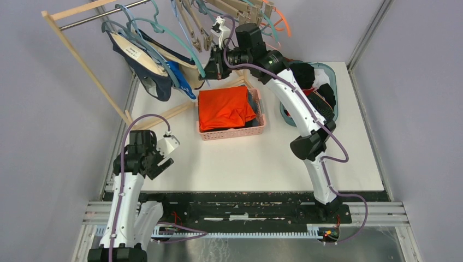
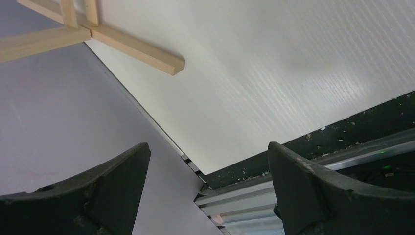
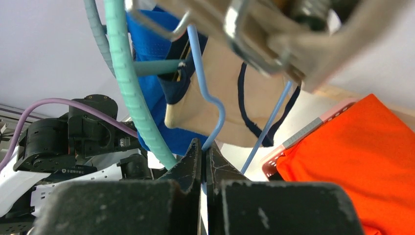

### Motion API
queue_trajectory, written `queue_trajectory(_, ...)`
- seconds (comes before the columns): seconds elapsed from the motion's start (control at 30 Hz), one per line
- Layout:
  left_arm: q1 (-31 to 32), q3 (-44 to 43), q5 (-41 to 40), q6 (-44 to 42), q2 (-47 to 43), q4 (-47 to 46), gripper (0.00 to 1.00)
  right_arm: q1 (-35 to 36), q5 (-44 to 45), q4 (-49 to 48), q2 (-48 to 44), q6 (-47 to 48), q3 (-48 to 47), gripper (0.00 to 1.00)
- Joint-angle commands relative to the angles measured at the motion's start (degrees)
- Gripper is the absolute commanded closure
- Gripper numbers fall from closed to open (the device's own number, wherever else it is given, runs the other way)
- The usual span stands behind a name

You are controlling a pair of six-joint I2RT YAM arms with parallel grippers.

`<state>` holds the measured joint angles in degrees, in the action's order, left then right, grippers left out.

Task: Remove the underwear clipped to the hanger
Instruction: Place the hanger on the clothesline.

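My right gripper (image 3: 203, 156) pinches the light-blue hanger (image 3: 221, 117) by the beige underwear (image 3: 220, 68); my left gripper (image 2: 208, 152) hangs spread above the table (image 2: 274, 73), near-left corner.

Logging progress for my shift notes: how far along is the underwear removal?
Done: nothing visible; the underwear hangs on the wooden rack. In hand: the right gripper is shut on a light blue hanger; the left gripper is open, empty. Left: unclipping every piece.

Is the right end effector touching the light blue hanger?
Touching. The right wrist view shows the right end effector pinched shut on the light blue hanger, whose wire runs down between the fingertips with no gap.
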<state>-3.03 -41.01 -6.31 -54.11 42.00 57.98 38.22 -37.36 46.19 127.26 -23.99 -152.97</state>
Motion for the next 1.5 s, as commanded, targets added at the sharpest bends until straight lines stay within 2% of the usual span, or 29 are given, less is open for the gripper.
queue_trajectory(0.0, -0.2, -3.6, 1.7, 1.5, -0.2, -0.1, 0.04, 0.0, -1.1, -5.7, 1.7, -1.1, -5.9, 0.99)
queue_trajectory(0.5, -0.2, -6.1, 1.5, 2.0, -0.9, 1.3, 0.04, -1.0, -1.8, -11.8, 8.9, -6.7, -11.7, 0.99)
queue_trajectory(1.1, -0.2, -7.3, 1.0, 1.6, -3.8, 1.7, 0.04, -1.0, 0.2, -15.4, 13.2, -9.4, -12.9, 0.98)
queue_trajectory(1.2, -0.2, -8.3, 1.4, 0.7, -4.9, 3.3, 0.04, -1.1, -0.3, -14.6, 13.0, -9.4, -12.6, 0.92)
queue_trajectory(1.47, -0.2, -11.7, 4.4, -1.3, -6.0, 7.3, 0.04, -1.0, -1.2, -10.7, 5.8, -5.9, -8.0, 0.61)
